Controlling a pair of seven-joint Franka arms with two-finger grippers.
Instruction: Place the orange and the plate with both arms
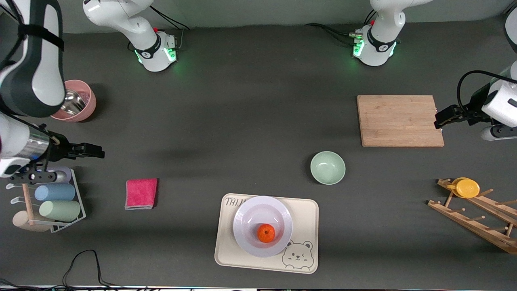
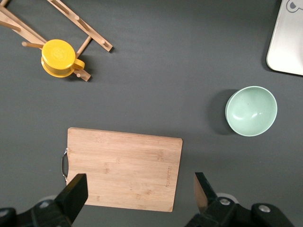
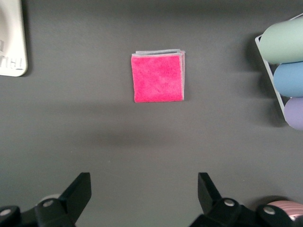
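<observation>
Nearest the camera is the cream bear tray point(image 1: 305, 214), so I'll use that as the landmark for everything. Sitting on it is the plate point(image 1: 248, 214), and the orange point(image 1: 266, 233) is already in the plate, a bit toward the camera-side rim. So the placing part looks done, or close to it.

Handling-wise, the plate looks glossy and stiff, probably breakable ceramic though I can't be sure from up here. I'd pinch it by the wide rim, since the middle is occupied. The orange is small, round and light, so it'll roll if the plate tips. Grab it across its middle, gently.

Both arms are still moving, well away from the tray. The left gripper point(image 1: 439, 121) hangs over the edge of the wooden cutting board point(image 1: 398, 120), fingers point(image 2: 75, 193) spread and empty. The right gripper point(image 1: 97, 153) is over bare tabletop point(image 1: 242, 101) toward the right arm's end, above the cup rack point(image 1: 78, 204), also wide open and holding nothing.

Smaller stuff: a pale-green bowl point(image 1: 327, 167) farther from the camera than the tray, and a pink cloth point(image 1: 141, 193) beside the tray toward the right arm's end.
</observation>
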